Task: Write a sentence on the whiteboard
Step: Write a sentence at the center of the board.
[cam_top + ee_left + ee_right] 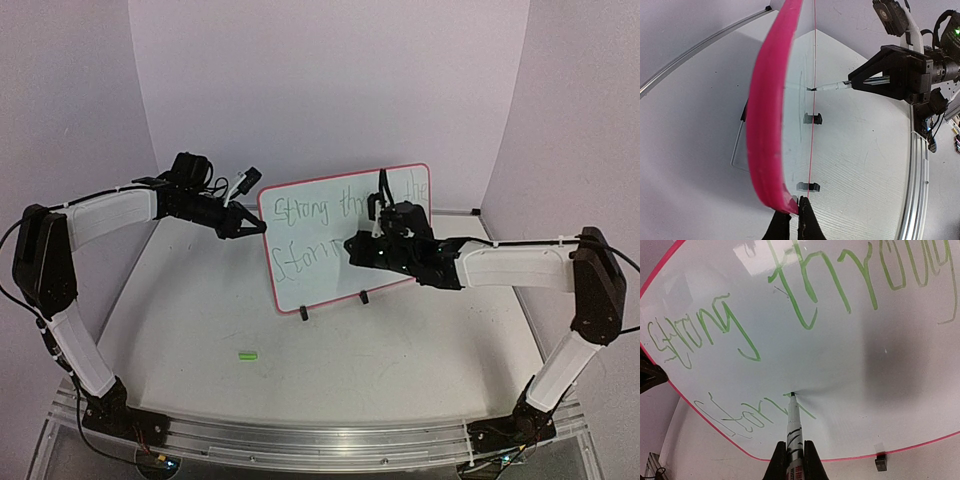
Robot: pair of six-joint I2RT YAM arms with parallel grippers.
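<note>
The whiteboard [325, 285] stood upright on its two black clip feet [364, 297] toward the far middle of the table [400, 360], its written face turned to the arms and its long axis running across, from the robot's left to its right.

The left gripper [258, 228] was clamped on the pink frame at the board's left edge; in the left wrist view its fingers [805, 220] met on the upper part of that edge (a steadying hold, by the look of it, rather than a lift).

The right gripper [368, 246] was closed around a green marker [792, 425], which pointed straight at the board, more or less square to its face. The nib touched the white surface on the lower line, just past the last green stroke of what read as "Storm".

What the coming stroke seemed to turn on was this: the bare board [865, 390] lay to the robot's right of the nib, along the board's long axis, with the upper line of words above it and the pink lower frame close below. The right arm was the nearer one and already on the surface. Any further letters would likely have to run rightward in that narrow band, staying clear of the frame and the foot [881, 462] beneath it.

A small green piece [247, 354], possibly the marker's cap, lay on the table well apart from the board.
</note>
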